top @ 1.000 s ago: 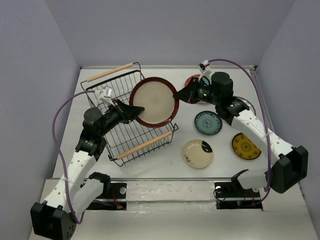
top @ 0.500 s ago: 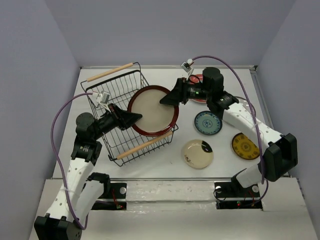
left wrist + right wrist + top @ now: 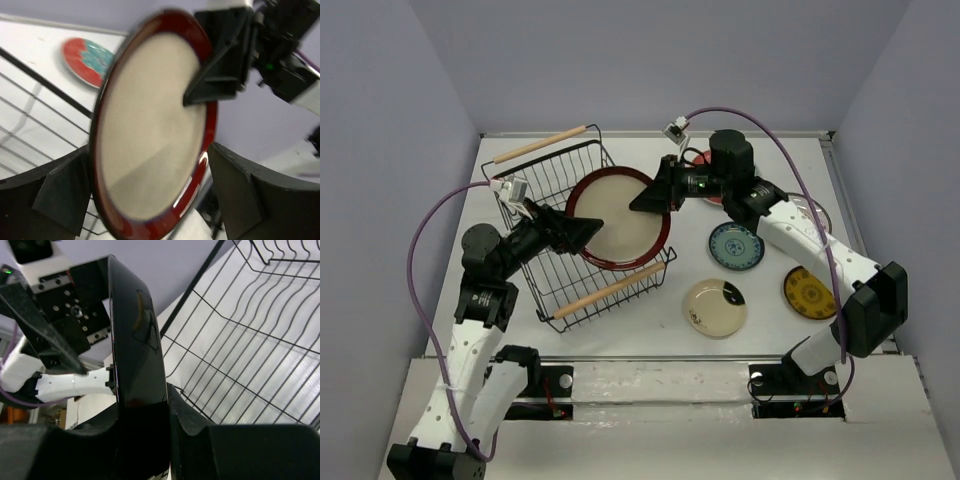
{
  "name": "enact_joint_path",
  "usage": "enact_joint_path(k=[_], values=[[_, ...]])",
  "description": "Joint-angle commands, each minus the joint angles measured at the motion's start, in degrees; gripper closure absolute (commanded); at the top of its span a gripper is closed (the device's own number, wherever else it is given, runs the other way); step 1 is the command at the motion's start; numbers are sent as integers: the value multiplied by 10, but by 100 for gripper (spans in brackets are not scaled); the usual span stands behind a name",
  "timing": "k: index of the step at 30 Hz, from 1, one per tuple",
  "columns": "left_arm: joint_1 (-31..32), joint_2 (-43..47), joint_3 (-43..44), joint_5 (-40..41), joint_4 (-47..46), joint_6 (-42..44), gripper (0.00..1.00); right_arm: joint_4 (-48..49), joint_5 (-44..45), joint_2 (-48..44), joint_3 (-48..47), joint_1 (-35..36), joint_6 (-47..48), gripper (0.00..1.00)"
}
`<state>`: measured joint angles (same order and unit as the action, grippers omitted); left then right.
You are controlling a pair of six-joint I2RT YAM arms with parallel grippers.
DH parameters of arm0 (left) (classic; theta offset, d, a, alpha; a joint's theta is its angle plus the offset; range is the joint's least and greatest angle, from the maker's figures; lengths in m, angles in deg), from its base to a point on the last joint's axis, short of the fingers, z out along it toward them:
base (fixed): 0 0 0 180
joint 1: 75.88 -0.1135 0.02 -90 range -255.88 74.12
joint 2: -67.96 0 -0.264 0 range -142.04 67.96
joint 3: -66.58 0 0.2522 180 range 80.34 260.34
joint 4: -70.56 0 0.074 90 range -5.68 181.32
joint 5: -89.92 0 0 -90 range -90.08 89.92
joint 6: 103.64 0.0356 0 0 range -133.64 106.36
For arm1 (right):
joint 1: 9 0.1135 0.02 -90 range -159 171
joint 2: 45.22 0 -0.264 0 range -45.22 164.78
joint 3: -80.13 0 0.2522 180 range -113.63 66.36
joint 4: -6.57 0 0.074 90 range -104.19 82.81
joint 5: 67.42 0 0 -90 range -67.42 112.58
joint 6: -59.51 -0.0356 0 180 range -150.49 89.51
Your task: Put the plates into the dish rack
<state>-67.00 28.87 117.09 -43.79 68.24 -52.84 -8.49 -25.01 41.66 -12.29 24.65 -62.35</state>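
The maroon-rimmed plate point(image 3: 618, 218) hangs tilted on edge over the right side of the rack point(image 3: 555, 275). Its lower rim is well above the wires by the near wooden handle point(image 3: 610, 289), and it does not look seated yet. Your right gripper point(image 3: 642, 200) is clamped on the upper rim; its wrist view shows the plate's edge pinched between the two fingers. Your left gripper point(image 3: 588, 228) has let go, its jaws spread wide either side of the plate's lower part, gripping nothing. So the right arm alone carries the weight, and the step in hand looks like a handover in the air, from the left gripper to the right. Stand it more upright, guide the lower rim down between two wires, and release only once it rests there. Leave the left jaws wide as a guard against tipping. On the white table point(image 3: 650, 345) right of the rack, a teal-blue plate point(image 3: 736, 245), a cream plate point(image 3: 715, 307) and a yellow plate point(image 3: 811, 292) lie flat and apart. A red-and-teal plate point(image 3: 85, 62) sits near the far edge. Plain pale walls point(image 3: 380, 150) close in the table.
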Motion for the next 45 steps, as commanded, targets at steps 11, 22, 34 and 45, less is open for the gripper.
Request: enact_joint_path(k=[11, 22, 34, 45], values=[[56, 96, 131, 580, 233, 229, 1, -93, 464, 123, -254, 70, 43, 93], [131, 148, 47, 608, 196, 248, 1, -147, 743, 357, -534, 144, 218, 93], [132, 129, 44, 575, 189, 243, 1, -96, 847, 417, -544, 161, 311, 93], [132, 133, 42, 567, 188, 242, 1, -82, 842, 462, -584, 161, 339, 93]])
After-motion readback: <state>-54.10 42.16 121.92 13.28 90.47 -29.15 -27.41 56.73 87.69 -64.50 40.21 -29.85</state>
